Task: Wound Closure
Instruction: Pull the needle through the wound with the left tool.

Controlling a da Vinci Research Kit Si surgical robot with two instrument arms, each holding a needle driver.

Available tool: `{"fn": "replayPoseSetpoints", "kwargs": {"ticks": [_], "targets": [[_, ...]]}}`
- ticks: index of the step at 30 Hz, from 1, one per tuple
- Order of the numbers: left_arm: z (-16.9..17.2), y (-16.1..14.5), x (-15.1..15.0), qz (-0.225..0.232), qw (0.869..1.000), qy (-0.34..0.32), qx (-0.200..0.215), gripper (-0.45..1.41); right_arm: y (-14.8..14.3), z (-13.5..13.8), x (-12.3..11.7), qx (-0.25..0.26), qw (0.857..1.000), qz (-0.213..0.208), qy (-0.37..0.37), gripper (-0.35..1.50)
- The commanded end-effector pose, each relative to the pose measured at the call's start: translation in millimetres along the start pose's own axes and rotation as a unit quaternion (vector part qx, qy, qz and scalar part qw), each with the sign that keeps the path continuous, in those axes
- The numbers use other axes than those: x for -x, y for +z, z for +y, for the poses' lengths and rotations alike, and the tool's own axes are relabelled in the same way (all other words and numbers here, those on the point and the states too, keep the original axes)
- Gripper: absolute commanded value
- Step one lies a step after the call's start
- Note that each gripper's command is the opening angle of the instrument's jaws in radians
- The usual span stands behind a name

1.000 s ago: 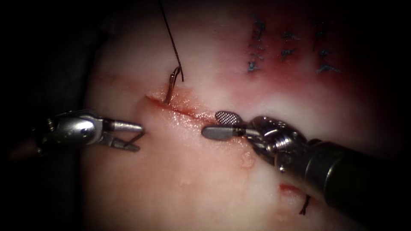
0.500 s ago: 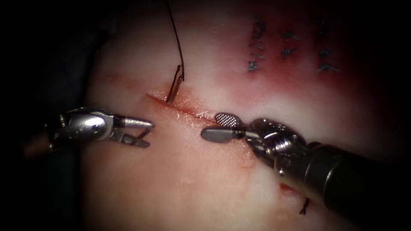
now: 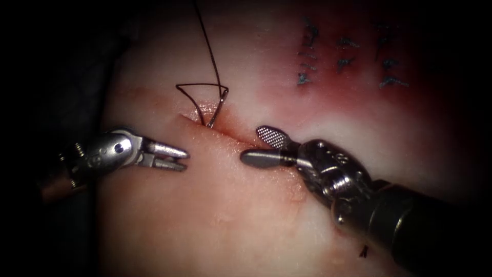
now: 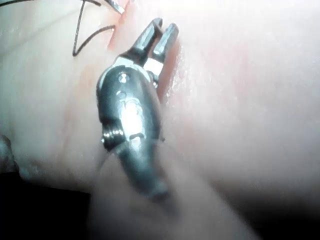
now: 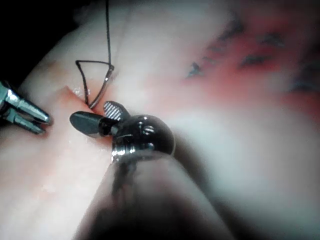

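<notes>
Left tool [image 3: 180,158] has narrowed its empty jaws; right tool [image 3: 256,146] gapes empty — needle [image 3: 218,109] stands in the cut [image 3: 225,132]

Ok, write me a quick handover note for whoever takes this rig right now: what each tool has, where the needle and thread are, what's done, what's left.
Left tool: jaws nearly closed, holding nothing, left of the cut.
Right tool: jaws open, holding nothing, at the cut's right part.
Needle: free of both tools, standing at the cut's upper left end with its lower end in the tissue.
Thread: runs up from the needle's top, with a loop lying to its left.
Done: no stitch visible across this cut.
Left: the cut is open along its length; needle needs picking up.
</notes>
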Motion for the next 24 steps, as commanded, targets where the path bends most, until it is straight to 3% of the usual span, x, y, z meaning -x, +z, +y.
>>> {"fn": "replayPoseSetpoints", "kwargs": {"ticks": [1,4,5,6,9,13,15,21,23,24], "targets": [[-0.7,0.2,0.4,0.001,1.0,-0.011,-0.001,-0.35,0.6,0.1,-0.5,-0.001,0.999,-0.002,-0.052,0.17],[-0.9,0.0,0.0,0.007,0.999,-0.051,0.002,-0.35,0.8,-0.3,-1.8,-0.003,0.988,-0.002,-0.153,0.1],[-1.1,-0.2,-0.2,0.008,0.998,-0.063,-0.001,-0.35,0.8,-0.6,-2.2,-0.011,0.986,0.003,-0.168,-0.06],[-1.2,-0.4,-0.3,0.009,0.998,-0.07,-0.003,-0.35,0.7,-0.9,-2.2,-0.025,0.986,0.007,-0.164,-0.35],[-1.7,-1.2,-1.1,0.012,0.996,-0.092,-0.011,-0.35,1.2,-2.3,-1.9,-0.062,0.981,0.006,-0.181,-0.35],[-1.9,-2.3,-2.7,0.021,0.988,-0.153,-0.012,-0.35,4.3,-4.9,0.9,-0.101,0.96,-0.035,-0.259,-0.35],[-1.7,-2.1,-2.7,0.014,0.987,-0.159,-0.016,-0.35,6.3,-3.8,2.1,-0.087,0.956,-0.043,-0.276,-0.35],[-1.3,-1.8,-2.3,0.007,0.986,-0.166,-0.013,-0.35,8.0,-1.3,2.8,-0.051,0.95,-0.054,-0.304,-0.35],[-1.2,-1.6,-2.3,0.007,0.985,-0.171,-0.014,-0.35,8.5,-0.8,3.2,-0.041,0.948,-0.067,-0.307,-0.35],[-1.1,-1.5,-2.4,0.007,0.984,-0.18,-0.015,-0.35,8.8,-0.7,4.0,-0.032,0.944,-0.095,-0.315,-0.35]]}}
